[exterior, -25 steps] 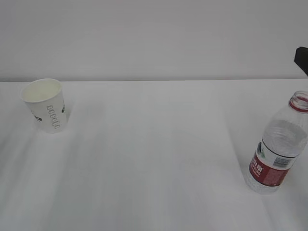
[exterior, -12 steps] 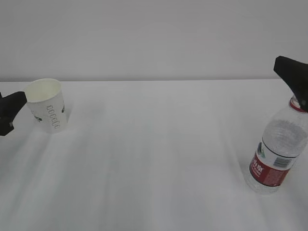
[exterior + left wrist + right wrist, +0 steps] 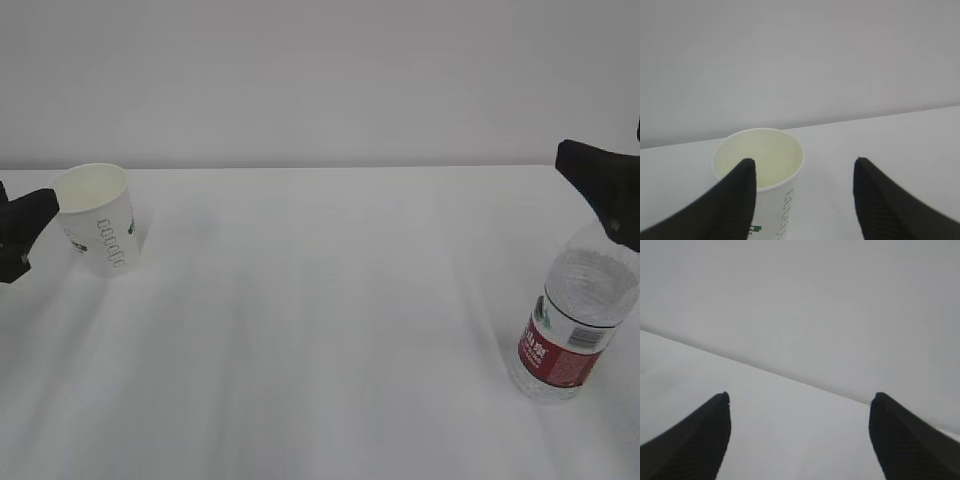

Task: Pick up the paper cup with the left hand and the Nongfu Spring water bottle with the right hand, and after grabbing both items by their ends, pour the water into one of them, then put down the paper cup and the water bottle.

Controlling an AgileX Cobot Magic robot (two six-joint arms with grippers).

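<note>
The white paper cup (image 3: 98,232) stands upright at the far left of the table. My left gripper (image 3: 24,233) is just to its left at cup height. In the left wrist view the left gripper (image 3: 803,162) is open; its left finger overlaps the near side of the paper cup (image 3: 765,155), and the gap holds about the cup's right half. The Nongfu Spring water bottle (image 3: 573,325), with water inside, stands at the right. My right gripper (image 3: 602,195) hangs over its top and hides the neck. The right gripper (image 3: 802,397) is open and the bottle does not show between its fingers.
The white table (image 3: 320,340) stretches between cup and bottle, with a plain pale wall (image 3: 320,80) behind it. The bottle stands near the frame's right edge.
Both grippers have come into the exterior view. The left one has stopped beside the cup. The right one has moved further left, over the bottle's top, which it now hides.
</note>
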